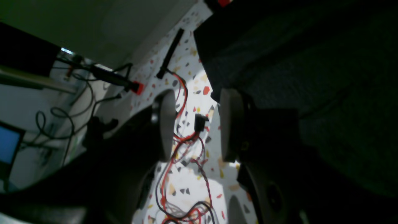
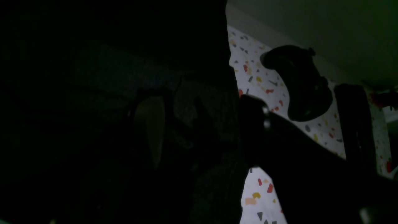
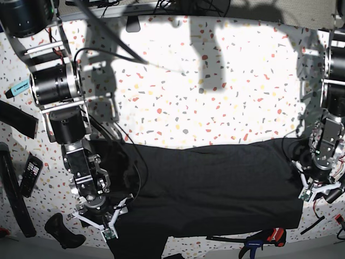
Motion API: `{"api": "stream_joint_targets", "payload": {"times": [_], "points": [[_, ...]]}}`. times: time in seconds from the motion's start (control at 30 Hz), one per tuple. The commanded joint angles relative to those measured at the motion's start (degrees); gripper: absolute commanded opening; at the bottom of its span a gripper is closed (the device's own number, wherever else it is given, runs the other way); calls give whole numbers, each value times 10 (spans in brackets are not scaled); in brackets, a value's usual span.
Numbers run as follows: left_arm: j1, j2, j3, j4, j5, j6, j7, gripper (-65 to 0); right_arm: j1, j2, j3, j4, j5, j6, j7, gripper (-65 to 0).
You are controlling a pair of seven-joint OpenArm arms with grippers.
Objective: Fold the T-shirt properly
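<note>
— Item one? 
— T-shirt [image 2: 108, 93], dark cloth, fills the left; right tool [image 2: 199, 124] spread, both pads above it.
— Item two? 
— Black controller [image 2: 298, 84] on speckled desk [image 2: 258, 193].

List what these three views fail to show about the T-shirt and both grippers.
- Right wrist view: too dark; how far the right gripper is above the T-shirt cannot be told.
- Base view: the T-shirt's lower left part is cut off by the bottom edge; any print is out of sight.
- Left wrist view: the left gripper is open beside the T-shirt; shadow hides the hem.
</note>
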Motion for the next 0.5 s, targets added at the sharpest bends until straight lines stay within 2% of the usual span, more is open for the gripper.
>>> {"api": "stream_joint_targets", "payload": {"times": [0.0,0.13,0.2,0.3,0.37,0.47], "points": [[-20,-8,-3,7,-24,-7,-13,-422,22,2,3,9,2,-3,6,-284],[-20,-6,-3,7,-185,-112,-3,-422,22,3,3,9,49,-3,-30,-284],[-20,-3,-3,7,-262,-141,6,-422,21,5,3,8,83,-2,-33,-284],[-20,2,-3,7,-360,-148,61,-422,12,5,3,8,121,-1,-35,-284],[-19,8,-3,7,-367,-148,104,-422,1,5,3,8,133,0,-33,-284],[-9,13,-3,6,-367,-146,127,-422,-27,5,3,8,136,2,-23,-284]]}}
